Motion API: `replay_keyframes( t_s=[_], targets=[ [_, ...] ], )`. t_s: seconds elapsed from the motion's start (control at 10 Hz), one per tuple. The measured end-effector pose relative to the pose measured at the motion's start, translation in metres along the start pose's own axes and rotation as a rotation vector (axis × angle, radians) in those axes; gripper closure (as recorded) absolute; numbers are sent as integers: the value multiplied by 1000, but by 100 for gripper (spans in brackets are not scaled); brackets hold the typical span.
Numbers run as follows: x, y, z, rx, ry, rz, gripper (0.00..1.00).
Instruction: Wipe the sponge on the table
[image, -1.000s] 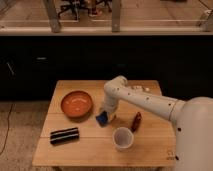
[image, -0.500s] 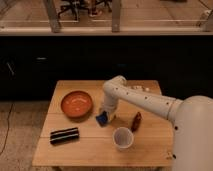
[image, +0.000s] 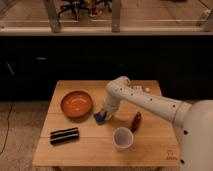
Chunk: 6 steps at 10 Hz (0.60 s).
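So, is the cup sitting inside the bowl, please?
No, the cup stands on the table apart from the bowl; the gripper is down at the sponge.

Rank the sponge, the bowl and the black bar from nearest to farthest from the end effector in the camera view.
1. Sponge, right at the end effector.
2. Bowl, close by, to picture-left.
3. Black bar, farthest, toward the front, picture-left.

Orange bowl (image: 77, 103), black ridged bar (image: 64, 135), white cup (image: 122, 138), brown bottle (image: 135, 121)
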Motion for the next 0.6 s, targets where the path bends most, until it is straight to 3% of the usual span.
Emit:
replay_keyframes(
  t_s=[0.6],
  targets=[
    [-6,5,0,9,-15,-18,74]
  ],
)
